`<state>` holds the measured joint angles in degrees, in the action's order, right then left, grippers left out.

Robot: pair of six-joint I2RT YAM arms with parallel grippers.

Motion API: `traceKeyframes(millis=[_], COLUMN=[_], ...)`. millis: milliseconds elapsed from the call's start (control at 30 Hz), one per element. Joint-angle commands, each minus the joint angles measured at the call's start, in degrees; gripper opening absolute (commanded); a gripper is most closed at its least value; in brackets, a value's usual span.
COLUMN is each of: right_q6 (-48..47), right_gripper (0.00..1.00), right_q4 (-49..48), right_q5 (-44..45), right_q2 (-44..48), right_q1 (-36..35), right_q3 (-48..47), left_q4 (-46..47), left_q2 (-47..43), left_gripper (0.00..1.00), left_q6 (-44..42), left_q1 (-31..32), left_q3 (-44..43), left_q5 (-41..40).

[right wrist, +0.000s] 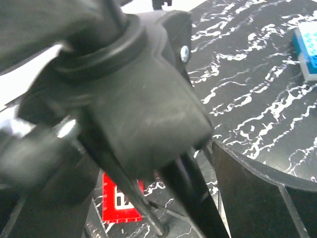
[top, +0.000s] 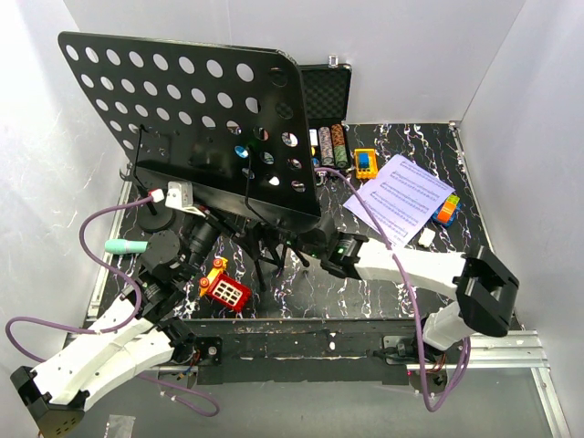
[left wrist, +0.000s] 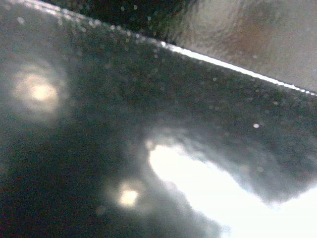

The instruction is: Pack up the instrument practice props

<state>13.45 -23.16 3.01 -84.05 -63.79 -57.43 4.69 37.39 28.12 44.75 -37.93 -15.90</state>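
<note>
Two arms are working at the tall black tripod music stand with its hole-punched metal desk point(top: 182, 109), which is standing open over the far-left part of the black marbled tabletop point(top: 365, 292), legs spreading toward the middle. Folding the stand down appears to be the step in hand, and none of the props is looking packed yet.

The right gripper point(top: 318, 245) is reaching in at the stand's black plastic hub point(right wrist: 148, 104). Its fingers are lying to either side of the hub, though whether they are clamping it cannot be told. The left gripper point(top: 193, 219) is sitting tucked under the desk's lower edge. Its own camera is giving only a dark blur, so its state cannot be told either.

The next move is likely calling for one arm steadying the hub while the other tips the broad desk flat, without dragging the legs.

The white sheet-music pages point(top: 401, 196) are lying flat toward the right edge. The small black round-based mic stand point(top: 151, 219) is standing near the left edge, and the mint-green microphone point(top: 126, 246) is lying just beside it.
</note>
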Motion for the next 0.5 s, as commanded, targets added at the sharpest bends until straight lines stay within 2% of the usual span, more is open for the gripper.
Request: traceKeyframes(millis=[0, 200, 333, 467], right_q6=[-0.2, -0.9, -1.5, -2.2], right_gripper=[0.98, 0.98, 0.85, 0.64], right_q4=[-0.2, -0.5, -1.0, -3.3], right_q5=[14.5, 21.6, 21.2, 20.6], right_q2=[-4.0, -8.1, -8.7, -8.0], right_q1=[-2.1, -2.8, -2.9, -3.2], right_q3=[-4.2, -6.5, -6.1, -3.8], left_q4=[-26.9, -26.7, -26.7, -26.7], left_q2=[5.9, 5.1, 4.2, 3.9], left_gripper=[0.00, 0.00, 0.00, 0.00], left_q6=[3.4, 2.2, 1.6, 1.0], left_q1=[1.3, 1.6, 1.5, 1.6], left_q3=[6.0, 5.2, 5.1, 4.9], left_q5=[3.8, 4.7, 4.8, 4.8])
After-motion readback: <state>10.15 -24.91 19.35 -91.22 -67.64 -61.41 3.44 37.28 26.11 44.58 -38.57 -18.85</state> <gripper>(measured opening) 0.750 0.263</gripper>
